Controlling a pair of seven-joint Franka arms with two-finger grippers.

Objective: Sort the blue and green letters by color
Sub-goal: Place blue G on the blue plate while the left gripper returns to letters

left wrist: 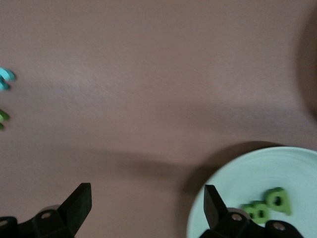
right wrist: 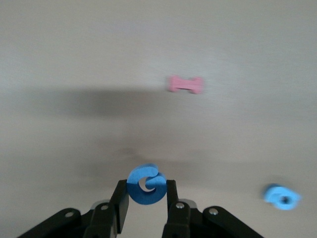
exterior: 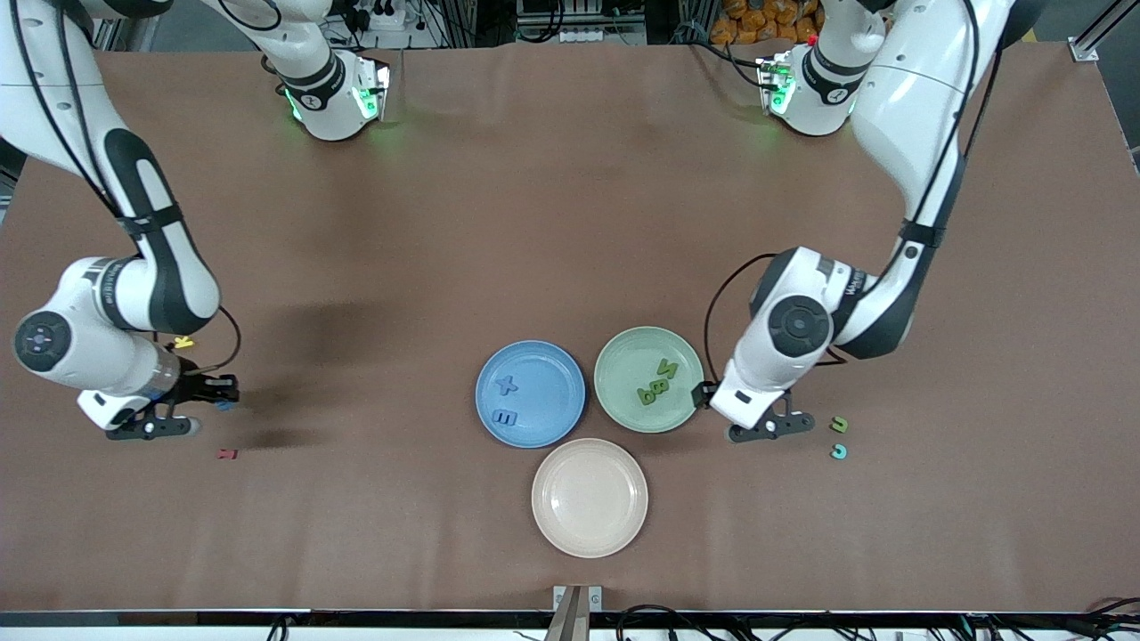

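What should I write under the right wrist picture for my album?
Right gripper pinches a blue letter above the table, pink letter nearby.

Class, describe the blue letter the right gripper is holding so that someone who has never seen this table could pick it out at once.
Start at the right arm's end of the table, where the right gripper hangs. Pinched between its fingers is a round, curled blue letter, like a G. Unlike the red letter and yellow letter lying nearby, it is blue and held.

You're in a robot lab: brown-covered table (exterior: 570, 223), two arm bases bolted on, power strips (exterior: 570, 22) and cables along its top edge.
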